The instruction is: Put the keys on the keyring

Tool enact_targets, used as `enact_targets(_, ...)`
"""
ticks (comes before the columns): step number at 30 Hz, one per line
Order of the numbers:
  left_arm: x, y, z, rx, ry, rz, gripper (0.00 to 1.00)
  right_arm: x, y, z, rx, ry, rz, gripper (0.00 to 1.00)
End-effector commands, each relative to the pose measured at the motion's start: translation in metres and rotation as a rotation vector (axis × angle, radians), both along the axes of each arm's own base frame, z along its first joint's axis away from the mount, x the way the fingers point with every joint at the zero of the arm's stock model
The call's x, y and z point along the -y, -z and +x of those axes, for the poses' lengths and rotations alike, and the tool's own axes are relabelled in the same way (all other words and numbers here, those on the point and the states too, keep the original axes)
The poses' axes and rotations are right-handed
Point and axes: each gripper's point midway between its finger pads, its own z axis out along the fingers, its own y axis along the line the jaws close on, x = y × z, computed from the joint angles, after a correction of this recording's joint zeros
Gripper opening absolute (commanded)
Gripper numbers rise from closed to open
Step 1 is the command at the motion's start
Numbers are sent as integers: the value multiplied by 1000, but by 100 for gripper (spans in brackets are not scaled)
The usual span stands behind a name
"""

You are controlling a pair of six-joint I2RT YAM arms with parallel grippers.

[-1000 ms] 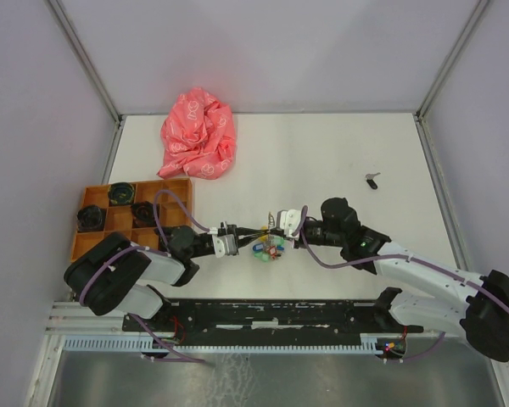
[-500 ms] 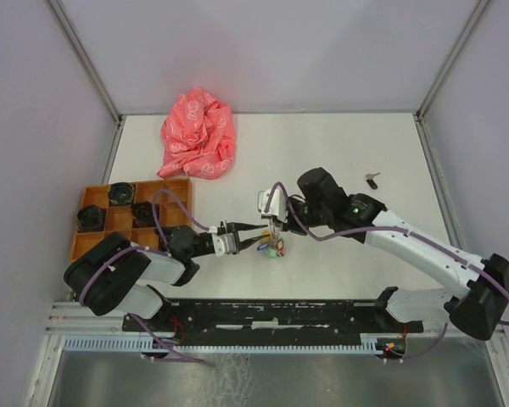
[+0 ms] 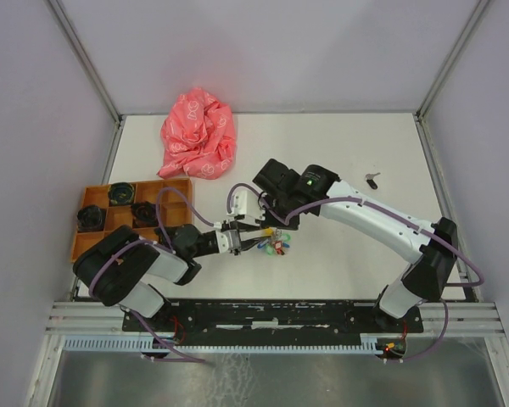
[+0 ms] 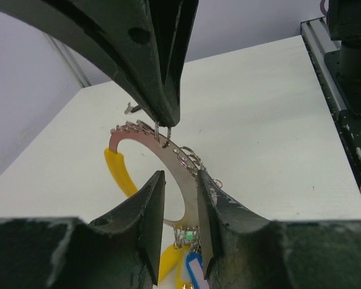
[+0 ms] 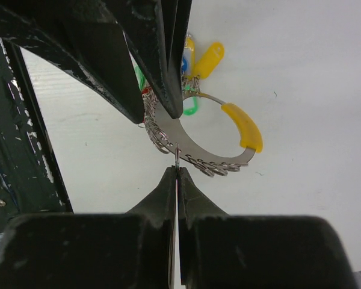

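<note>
The keyring [image 3: 265, 240] is a flat metal crescent with a yellow grip, many small rings and coloured tags. My left gripper [image 3: 253, 240] is part open around its band [image 4: 182, 177], which is upright near the table's front middle. My right gripper [image 3: 261, 227] is shut on one small metal ring [image 5: 177, 158] hanging from the band [image 5: 168, 129]; its fingers [image 4: 162, 114] pinch that ring from above. The black-headed key [image 3: 371, 180] lies alone at the far right, and also shows in the left wrist view [image 4: 131, 108]. The red-headed key is not visible.
A crumpled pink cloth [image 3: 198, 134] lies at the back left. An orange compartment tray [image 3: 174, 181] with dark parts stands at the left. Coloured tags [image 3: 276, 248] dangle under the keyring. The rail [image 3: 280, 314] runs along the near edge.
My right arm has swung left and stretched out, turning its gripper above the keyring. My left gripper has opened partly around the keyring, shifting slightly right.
</note>
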Motion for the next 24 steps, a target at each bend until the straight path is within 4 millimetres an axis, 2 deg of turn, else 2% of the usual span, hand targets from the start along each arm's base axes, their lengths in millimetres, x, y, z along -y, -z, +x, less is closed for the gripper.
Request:
enact_targets(1,2,-39,2,87,4,-126,34,-6,-20,-2,23,-30,44,1)
enact_targets(13,5,-57,15,31,-47,-203,29,-14,-13,-8,-7,-88,61,1)
enact_targets(19,6,-62,9,29,-18,-211,25,-15,-12,-10,-2,-114,75,1)
enact_targets(24,5,-63,-3,30,26,-205,25,-10,-9,-5,28,-102,54,1)
